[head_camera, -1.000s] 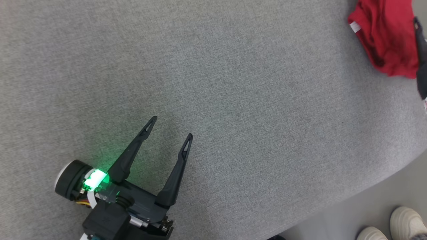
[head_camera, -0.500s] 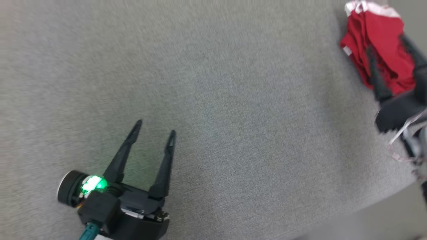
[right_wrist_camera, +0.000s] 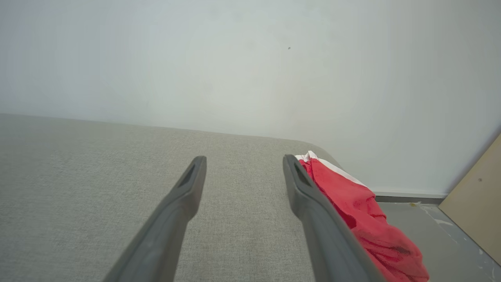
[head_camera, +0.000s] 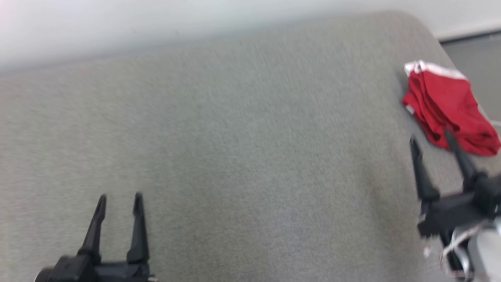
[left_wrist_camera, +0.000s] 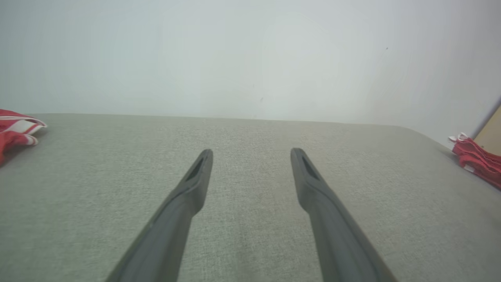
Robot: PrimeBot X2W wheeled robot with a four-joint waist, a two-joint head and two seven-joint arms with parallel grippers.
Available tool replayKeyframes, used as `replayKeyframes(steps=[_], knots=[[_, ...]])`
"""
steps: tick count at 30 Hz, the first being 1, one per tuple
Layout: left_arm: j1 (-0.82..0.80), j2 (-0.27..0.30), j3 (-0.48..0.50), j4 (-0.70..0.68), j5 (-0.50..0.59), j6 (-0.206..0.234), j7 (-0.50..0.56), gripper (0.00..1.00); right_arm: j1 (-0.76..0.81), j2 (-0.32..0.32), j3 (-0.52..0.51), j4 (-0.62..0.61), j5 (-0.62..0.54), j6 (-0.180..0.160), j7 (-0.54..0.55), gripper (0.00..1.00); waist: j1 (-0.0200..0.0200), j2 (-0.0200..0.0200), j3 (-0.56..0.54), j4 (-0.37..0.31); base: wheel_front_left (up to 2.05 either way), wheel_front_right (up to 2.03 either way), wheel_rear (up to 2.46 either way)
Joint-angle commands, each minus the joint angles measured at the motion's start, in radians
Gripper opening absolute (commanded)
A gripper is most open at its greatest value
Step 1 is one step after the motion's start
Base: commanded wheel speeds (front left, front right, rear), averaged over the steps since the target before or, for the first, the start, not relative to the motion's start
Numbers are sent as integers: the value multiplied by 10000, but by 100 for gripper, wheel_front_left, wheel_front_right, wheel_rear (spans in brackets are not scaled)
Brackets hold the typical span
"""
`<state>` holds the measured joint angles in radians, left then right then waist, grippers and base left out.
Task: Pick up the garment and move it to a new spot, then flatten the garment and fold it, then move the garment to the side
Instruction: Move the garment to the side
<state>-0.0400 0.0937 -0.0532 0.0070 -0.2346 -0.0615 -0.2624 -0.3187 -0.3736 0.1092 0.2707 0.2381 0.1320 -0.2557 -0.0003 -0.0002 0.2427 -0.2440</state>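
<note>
The red garment (head_camera: 446, 109) with a white band along its far edge lies bunched up at the far right corner of the grey cloth-covered counter (head_camera: 250, 156), close to the rounded edge. The right claw (head_camera: 430, 138) sits just in front of it, released, fingers spread with only bare counter between them. In the head view its right finger crosses the garment's near edge, and in the right wrist view that finger runs just beside the cloth; I cannot tell whether they touch.

The left claw (head_camera: 120, 197) hangs over the near left of the counter, well apart from the garment, also released and holding nothing. In the left wrist view a second red and white cloth (left_wrist_camera: 15, 131) lies at the counter's left edge. A pale wall (right_wrist_camera: 235, 70) stands behind the counter, and a wooden board (right_wrist_camera: 477, 196) leans at the right.
</note>
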Motion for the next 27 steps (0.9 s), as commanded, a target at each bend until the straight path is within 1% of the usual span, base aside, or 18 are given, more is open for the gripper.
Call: replayKeyframes(steps=[1,7,9,12,16,20,27], knots=[[362,-117,228,116,73,-20,-30,100,615,162,-126,-214,62,-22,-29,100,3,2,-1378,972,0,0,0],[1255,-345,1002,297,181,92,-32,100,2103,769,-171,-916,37,-22,107,100,3,2,-2213,1260,0,0,0],[1494,-391,1178,313,166,141,-32,100,2405,937,-270,-1089,57,-22,128,100,3,2,-2334,1320,0,0,0],[1737,-409,1404,422,72,84,-32,100,2750,1192,-420,-1172,63,-22,118,100,3,2,-2453,1422,0,0,0],[1875,-431,1503,569,58,-2,-33,100,2951,1347,-518,-1141,26,-22,87,100,3,2,-2558,1515,0,0,0],[1999,-434,1564,856,-14,-59,-33,100,3119,1529,-661,-860,92,-22,40,100,3,2,-2705,1634,0,0,0],[2040,-438,1612,1266,-103,-159,-33,100,3117,1627,-762,-375,132,-22,-63,100,3,2,-2889,1748,0,0,0]])
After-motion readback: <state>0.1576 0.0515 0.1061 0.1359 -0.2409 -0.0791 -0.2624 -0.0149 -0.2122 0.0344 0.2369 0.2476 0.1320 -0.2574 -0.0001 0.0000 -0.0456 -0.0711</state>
